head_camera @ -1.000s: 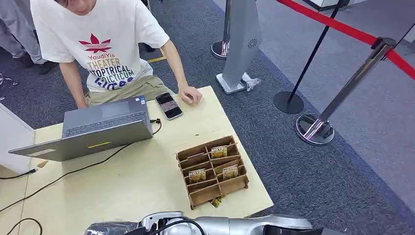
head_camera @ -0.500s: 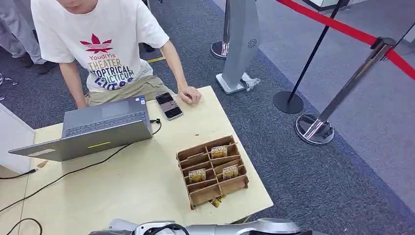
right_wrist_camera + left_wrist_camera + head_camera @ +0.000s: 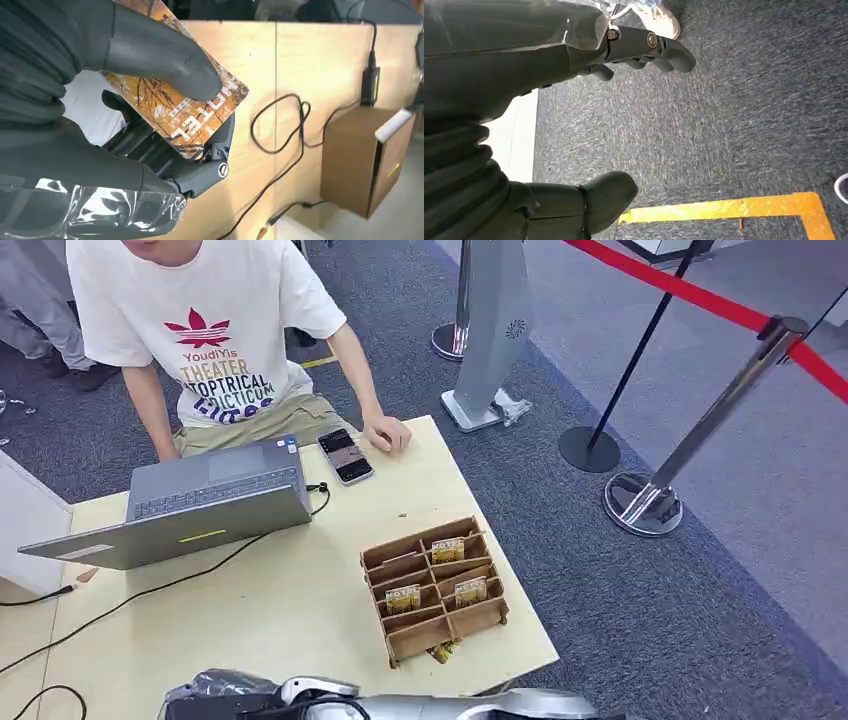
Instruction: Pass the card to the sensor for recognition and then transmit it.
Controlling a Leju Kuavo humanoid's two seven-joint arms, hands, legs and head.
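A: From where I stood, the right hand (image 3: 150,125) had the card (image 3: 175,107) pinched, thumb pressed on its printed face and the darker fingers (image 3: 210,165) under it. It hung over the worktop (image 3: 320,60), with the brown box (image 3: 372,160) off at about three o'clock in that wrist's picture.

B: Was that box the sensor?

A: I took it for one, but I couldn't be sure. A cable (image 3: 280,145) ran across the wood towards it.

B: So what worried you?

A: The hold. The thumb sat near one end of the card, and much of the card stuck out free. A quick swing could have let it pivot or slip out. And if the face met the box at a slant, I doubt it would have read.

B: And the other hand?

A: The left hand (image 3: 574,125) hung over carpet, fingers (image 3: 659,47) apart, holding nothing. No help if the card dropped.

B: Anything in the way?

A: The tray (image 3: 435,585) of spare cards at five o'clock on the worktop, near the arm. A person's hand (image 3: 388,432) rested at eleven o'clock beside a phone (image 3: 345,455), with a laptop (image 3: 200,505) nearby. A wide sweep might have clipped the tray.
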